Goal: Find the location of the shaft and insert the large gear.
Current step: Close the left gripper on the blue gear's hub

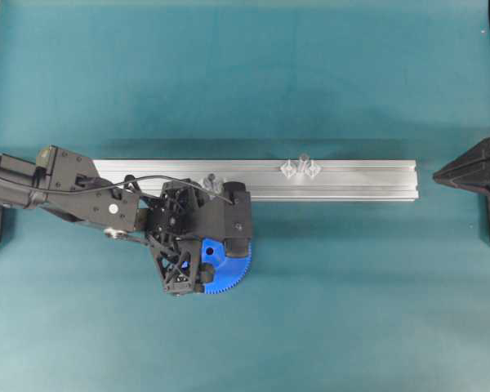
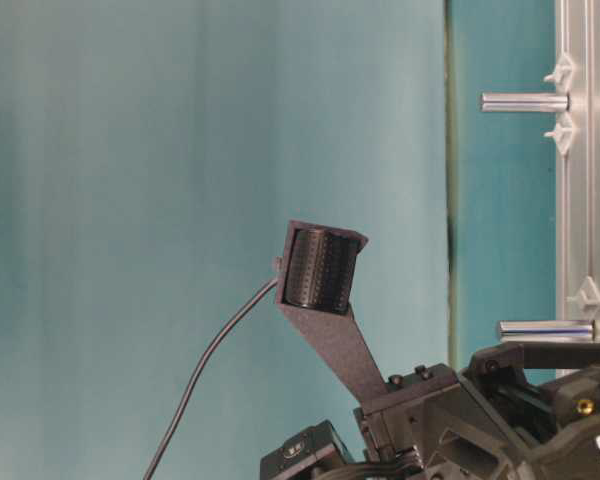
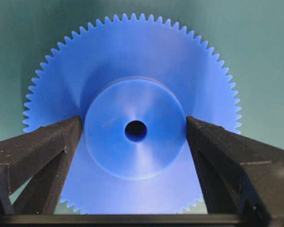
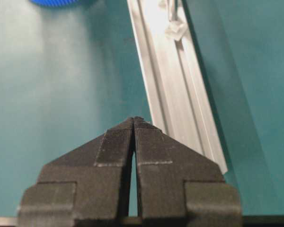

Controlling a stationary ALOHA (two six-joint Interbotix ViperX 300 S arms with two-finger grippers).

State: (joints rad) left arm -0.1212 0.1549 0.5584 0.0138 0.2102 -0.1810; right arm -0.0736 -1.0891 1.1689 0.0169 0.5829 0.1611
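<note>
Fingers [image 3: 42, 146] of the left gripper [image 3: 135, 132] stood wide, flanking the large gear's [image 3: 132, 85] hub, seemingly not gripping. Closing off-centre could skid it across the mat.

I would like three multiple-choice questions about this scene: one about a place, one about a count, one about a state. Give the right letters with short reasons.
1. Where does the gear lie?
A. on the rail
B. on the mat beside the rail
C. on a peg

2. How many pegs stand on the rail?
A. one
B. two
C. four

3. How is the left pincer?
A. open, fingers on either side of the hub
B. shut above the gear
C. lifting the gear off the mat

Answers:
1 B: the overhead view shows the gear on the mat, at the rail's near edge.
2 B: the table-level view shows two pegs.
3 A: the left wrist view shows both fingers flanking the hub; whether they touch it is unclear.
</note>
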